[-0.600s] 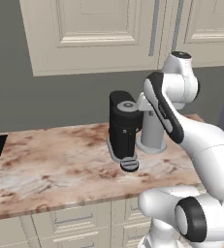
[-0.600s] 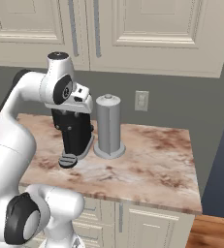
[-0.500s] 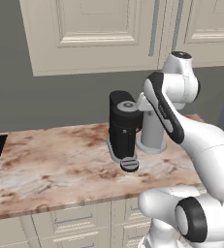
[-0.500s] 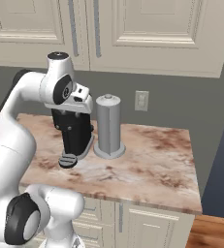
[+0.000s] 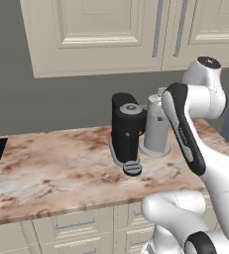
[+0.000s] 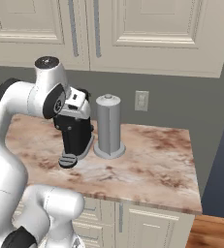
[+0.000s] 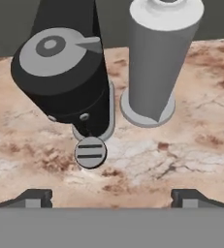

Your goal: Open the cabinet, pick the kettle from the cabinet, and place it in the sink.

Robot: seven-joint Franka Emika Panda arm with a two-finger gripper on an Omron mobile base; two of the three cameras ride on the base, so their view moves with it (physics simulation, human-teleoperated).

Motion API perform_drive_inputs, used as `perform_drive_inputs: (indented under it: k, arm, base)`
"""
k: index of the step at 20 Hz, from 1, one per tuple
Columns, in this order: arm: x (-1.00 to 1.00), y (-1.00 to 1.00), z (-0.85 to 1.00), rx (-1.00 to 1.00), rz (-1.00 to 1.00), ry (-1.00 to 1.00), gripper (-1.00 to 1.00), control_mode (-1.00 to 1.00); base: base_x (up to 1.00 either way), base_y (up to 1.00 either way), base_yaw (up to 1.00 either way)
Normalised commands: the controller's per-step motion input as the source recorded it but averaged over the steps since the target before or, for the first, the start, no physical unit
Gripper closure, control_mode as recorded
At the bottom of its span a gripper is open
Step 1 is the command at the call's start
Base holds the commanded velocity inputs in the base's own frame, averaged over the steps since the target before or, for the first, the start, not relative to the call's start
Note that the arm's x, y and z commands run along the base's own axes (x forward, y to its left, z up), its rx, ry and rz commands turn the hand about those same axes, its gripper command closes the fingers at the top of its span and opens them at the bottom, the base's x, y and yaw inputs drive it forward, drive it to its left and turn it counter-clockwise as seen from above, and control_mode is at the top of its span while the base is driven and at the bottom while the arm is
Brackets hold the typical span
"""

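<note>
Closed cream cabinet [image 6: 147,29] hangs above a black coffee machine [image 6: 74,133] beside a grey cylinder [image 6: 108,127].

Even, soft rendered light, sharp throughout, faint shadows under the coffee machine [image 5: 127,131], no glare.

Matt cream-painted cabinet [image 5: 111,30], mottled polished-stone counter [image 5: 61,168], matt black coffee machine [image 5: 127,130], smooth grey canister [image 5: 156,124]

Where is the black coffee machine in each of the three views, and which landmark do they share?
Left base view: coffee machine at centre, on the counter.
Right base view: left of centre, partly behind the arm.
Hand view: upper left.
Shared landmark: grey cylinder standing close beside it.
</note>
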Motion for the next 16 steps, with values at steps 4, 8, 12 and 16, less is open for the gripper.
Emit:
perform_drive_inputs:
  k: [4, 8, 12, 16]
  arm:
    - [-0.60, -0.21, 0.42, 0.00, -0.02, -0.32, -1.00, -1.00]
    - [-0.57, -0.24, 0.62, -0.01, 0.00, -0.36, -1.00, -1.00]
    - [-0.56, -0.16, 0.64, 0.00, 0.00, -0.33, -1.00, -1.00]
    - [-0.54, -0.14, 0.65, -0.02, 0.00, -0.34, -1.00, -1.00]
  base:
    - [0.00, 0.00, 0.00]
    - [0.00, 0.00, 0.00]
    - [0.00, 0.00, 0.00]
    - [0.00, 0.00, 0.00]
